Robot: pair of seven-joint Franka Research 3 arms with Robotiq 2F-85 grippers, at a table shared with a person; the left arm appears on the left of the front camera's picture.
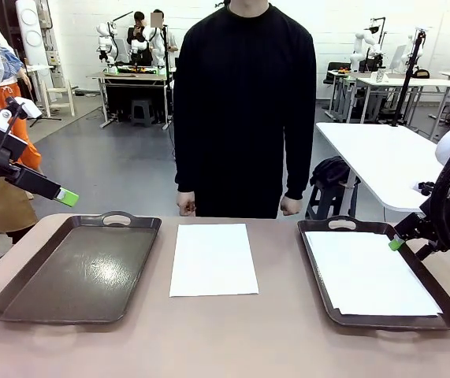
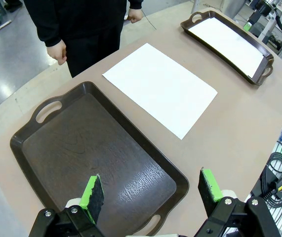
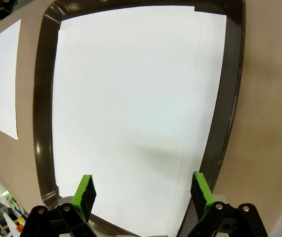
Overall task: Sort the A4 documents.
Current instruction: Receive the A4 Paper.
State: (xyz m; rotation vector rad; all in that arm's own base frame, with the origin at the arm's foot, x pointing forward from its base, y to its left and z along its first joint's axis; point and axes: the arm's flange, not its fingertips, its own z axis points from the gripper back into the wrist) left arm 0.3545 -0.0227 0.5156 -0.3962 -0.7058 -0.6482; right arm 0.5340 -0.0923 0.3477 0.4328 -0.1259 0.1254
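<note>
You have one single sheet (image 1: pixel 213 258) lying flat on the table (image 1: pixel 280 268) at the centre of the front view. It is plain white and unprinted, with a short edge towards the bottom of the frame. At lower right, a stack of sheets (image 1: pixel 370 274), also blank white, lies flat inside the dark brown tray (image 1: pixel 313 264). In the right wrist view its edges sit slightly askew, stepped at the upper left and down the right side.

Left hand (image 2: pixel 152 190) and right hand (image 3: pixel 143 190) hover, fingers apart.
</note>
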